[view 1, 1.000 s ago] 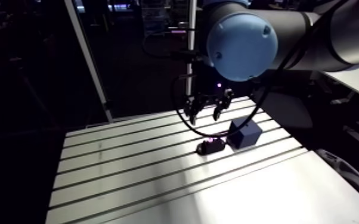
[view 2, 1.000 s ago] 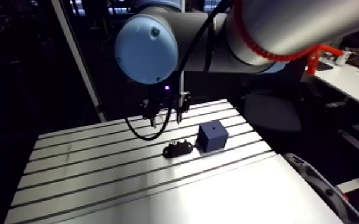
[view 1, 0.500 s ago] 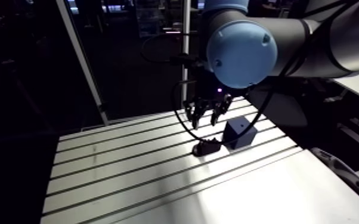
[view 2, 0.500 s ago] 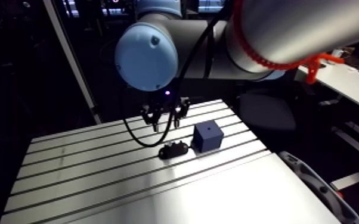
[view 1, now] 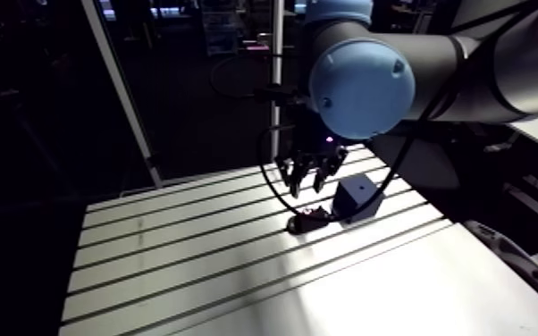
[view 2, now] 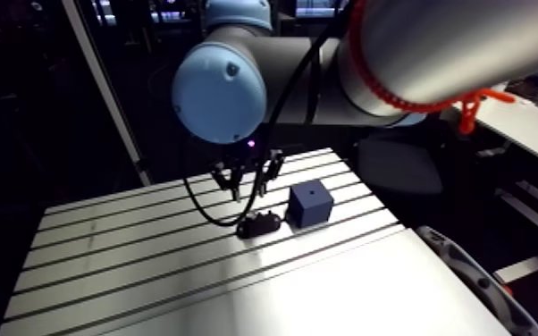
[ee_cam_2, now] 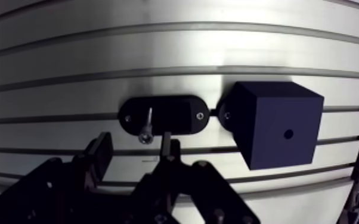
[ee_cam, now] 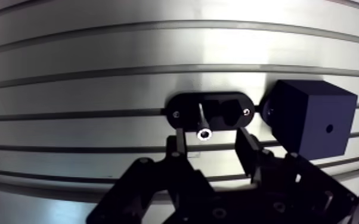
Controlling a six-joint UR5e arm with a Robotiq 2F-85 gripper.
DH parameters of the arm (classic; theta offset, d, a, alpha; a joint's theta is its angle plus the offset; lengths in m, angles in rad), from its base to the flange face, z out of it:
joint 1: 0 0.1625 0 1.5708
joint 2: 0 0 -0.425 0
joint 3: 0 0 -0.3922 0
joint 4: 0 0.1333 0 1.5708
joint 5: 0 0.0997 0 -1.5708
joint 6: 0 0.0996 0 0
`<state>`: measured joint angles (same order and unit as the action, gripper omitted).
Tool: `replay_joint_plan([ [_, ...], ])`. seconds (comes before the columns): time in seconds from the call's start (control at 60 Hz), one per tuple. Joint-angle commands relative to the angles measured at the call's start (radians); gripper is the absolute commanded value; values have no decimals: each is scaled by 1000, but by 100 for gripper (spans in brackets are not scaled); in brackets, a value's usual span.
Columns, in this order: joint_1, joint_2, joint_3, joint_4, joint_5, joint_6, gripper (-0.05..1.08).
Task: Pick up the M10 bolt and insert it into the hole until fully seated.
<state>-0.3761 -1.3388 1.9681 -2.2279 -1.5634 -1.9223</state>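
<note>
Wrist view: silver M10 bolt (ee_cam: 202,123) standing in black oval holder (ee_cam: 185,111), toward slotted aluminium surface's (ee_cam: 98,47) right edge; dark-blue holed cube (ee_cam: 313,122) just beside; black two-finger gripper (ee_cam: 212,142) spread, empty, over bolt.

**Work surface: two items present**

Slotted aluminium table (view 1: 192,250), grooves running left to right, smooth strip along the near edge. On the right half sits a black oval holder (ee_cam: 210,111). Just to its right stands a dark blue cube (ee_cam: 313,122), with a small hole in its upper face.
</note>
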Motion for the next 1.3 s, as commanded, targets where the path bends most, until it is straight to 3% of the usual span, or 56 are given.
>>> replay_joint_plan([
  [0.017,0,12,7,-39,-2,-4,46],
  [1.3,0,48,28,-43,-2,-4,47],
])
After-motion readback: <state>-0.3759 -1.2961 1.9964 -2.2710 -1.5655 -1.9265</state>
